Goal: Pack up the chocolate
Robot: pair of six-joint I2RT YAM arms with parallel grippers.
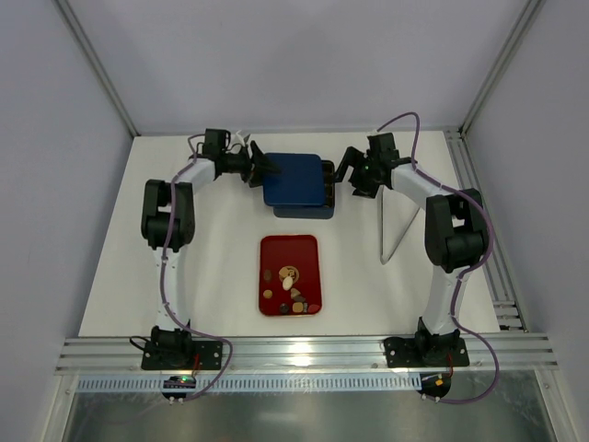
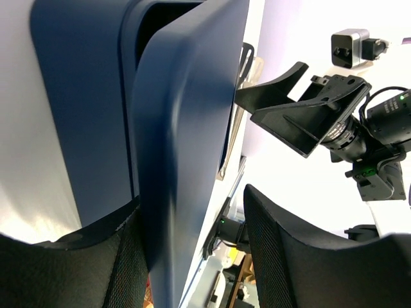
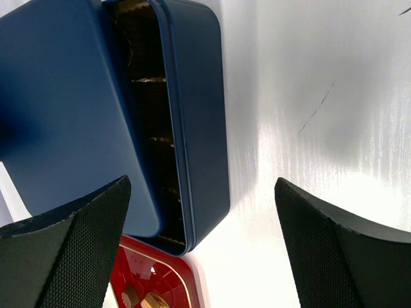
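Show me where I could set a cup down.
Bare table lies between the tray and the left arm, and right of the tray. The tray's far half is free; chocolates fill its near half. Around the box it is crowded: left gripper and right gripper flank it.

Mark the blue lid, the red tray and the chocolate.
blue lid (image 1: 293, 180): top external view, middle of its top face.
red tray (image 1: 287, 249): top external view, bare far part of its floor.
chocolate (image 1: 291, 273): top external view, the tan piece farthest from the arms.
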